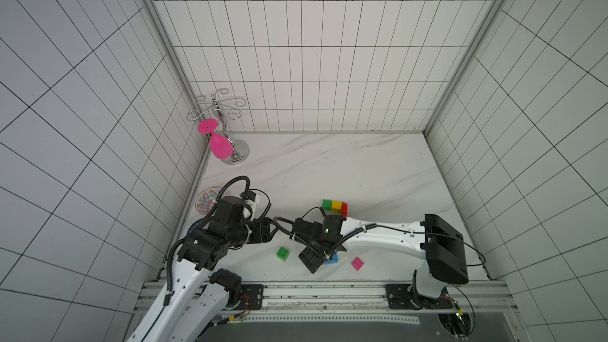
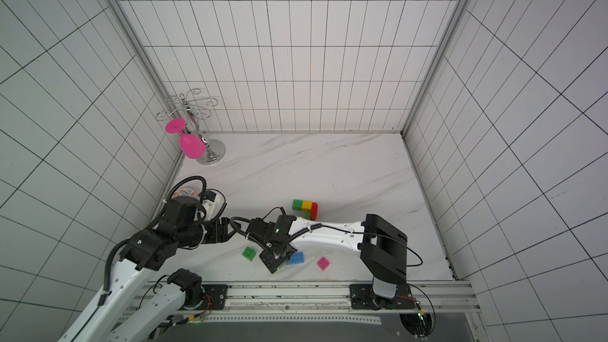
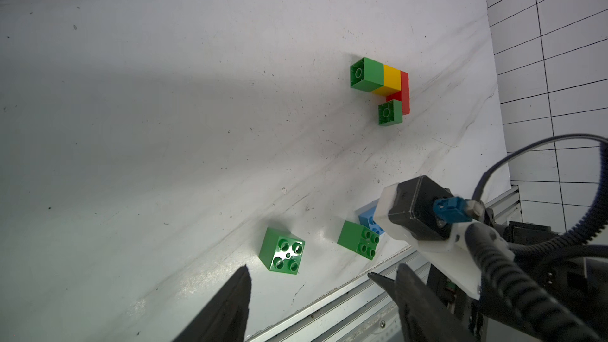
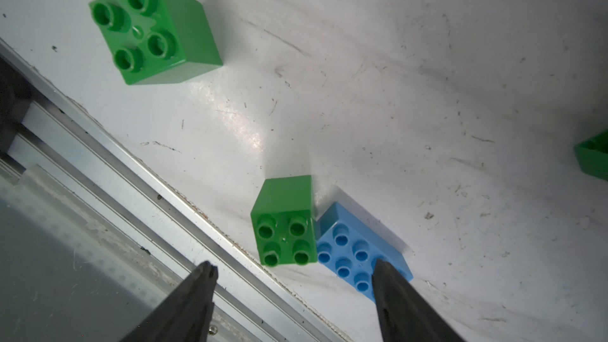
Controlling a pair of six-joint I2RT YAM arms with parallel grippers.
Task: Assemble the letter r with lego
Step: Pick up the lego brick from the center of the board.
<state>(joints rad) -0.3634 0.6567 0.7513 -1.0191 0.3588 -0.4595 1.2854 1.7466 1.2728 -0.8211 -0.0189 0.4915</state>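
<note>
In both top views the half-built letter (image 1: 335, 207), a green, yellow and red row with another green piece on the red end, lies flat on the table (image 1: 329, 166), well beyond the right gripper (image 1: 312, 265). That gripper tips down near the front rail (image 1: 329, 286). A blue brick (image 1: 333, 260) lies just beside it, a pink cube (image 1: 357, 263) farther out on that side, and a loose green cube (image 1: 282, 253) on the opposite side.

In the left wrist view the left gripper (image 3: 308, 272) hangs above the table, jaws wide and empty. The loose green cube sits just ahead of one finger. This arm seems to be waiting clear of its partner.

In the right wrist view the right jaws stand apart, holding nothing. A second green cube (image 4: 284, 222) rests studs up just ahead between them, touching the blue brick, which one finger overlaps. The gripper looks lined up to take that cube, and the blue neighbour may get nudged.
</note>
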